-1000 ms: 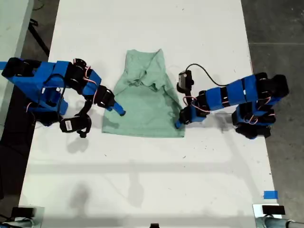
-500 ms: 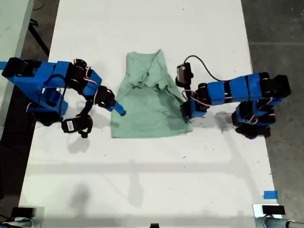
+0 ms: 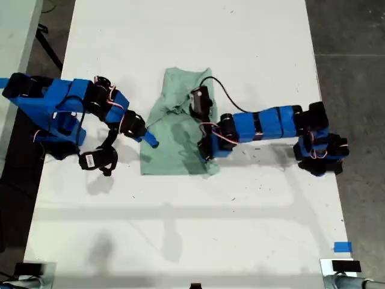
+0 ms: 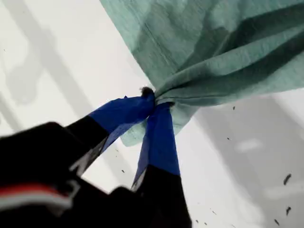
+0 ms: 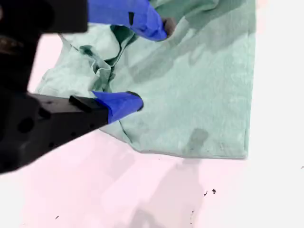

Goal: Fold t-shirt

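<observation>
- Mint-green t-shirt (image 3: pixel 177 129) lay near the middle of the white table (image 3: pixel 192 229), partly folded, its hem edge toward the exterior view's bottom and its crumpled collar end toward the top.
- My first gripper (image 4: pixel 154 102) — blue-tipped, on the arm reaching in from the exterior view's right — had its jaws pinched shut on a bunched fold of the t-shirt (image 4: pixel 213 52); the cloth fanned out from the fingertips (image 4: pixel 128 111).
- In the exterior view that gripper (image 3: pixel 209 155) sat over the shirt's lower corner on the view's right side, with the cloth doubled over beneath it.
- My second gripper (image 5: pixel 152 64) — on the arm from the exterior view's left (image 3: pixel 150 139) — held its jaws apart, gripping nothing; one blue finger (image 5: pixel 121 104) rested at the shirt's edge, the other over the wrinkled cloth (image 5: pixel 190 95).
- Small dark specks marked the table near the shirt in both wrist views.
</observation>
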